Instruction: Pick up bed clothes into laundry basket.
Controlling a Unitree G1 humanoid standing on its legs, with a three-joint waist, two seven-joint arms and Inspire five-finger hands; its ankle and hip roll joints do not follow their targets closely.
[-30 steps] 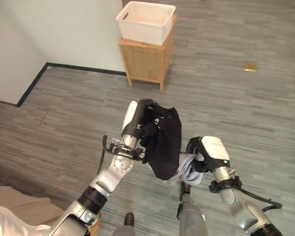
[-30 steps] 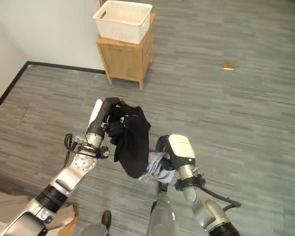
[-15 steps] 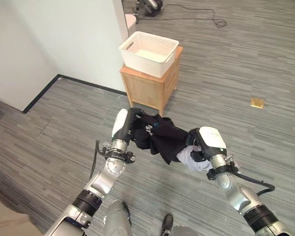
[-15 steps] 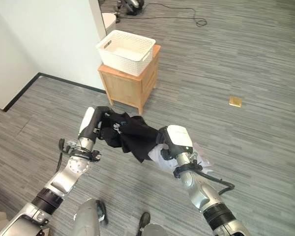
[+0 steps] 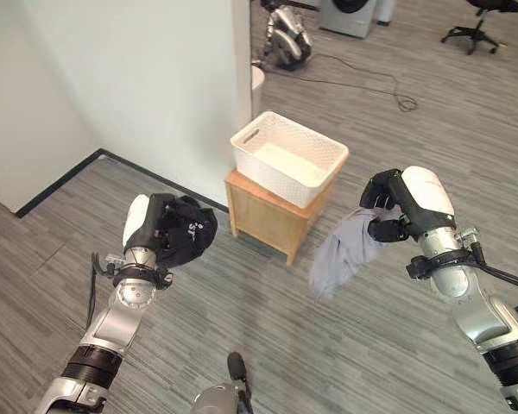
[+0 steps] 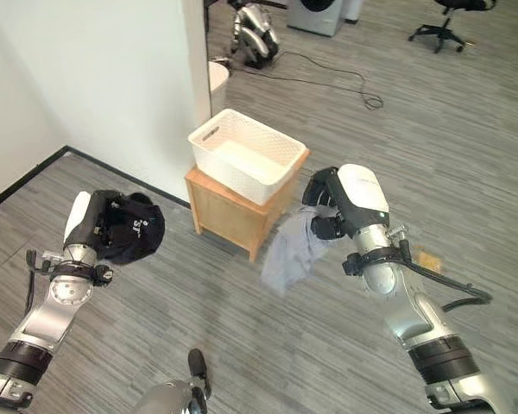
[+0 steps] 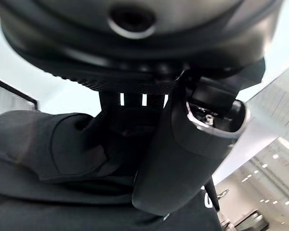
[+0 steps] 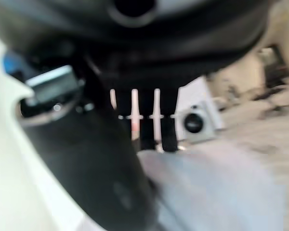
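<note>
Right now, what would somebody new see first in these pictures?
Probably the two pieces of clothing held up off the floor: the left hand clutches a bunched black garment, and the right hand holds a grey cloth that hangs down. Between them, a white laundry basket sits empty on a small wooden cabinet by the wall.

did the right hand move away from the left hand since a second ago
Yes. The right hand, shut on the grey cloth, was against the black garment in the left hand; now it is beside the white basket, which lies between the hands.
</note>
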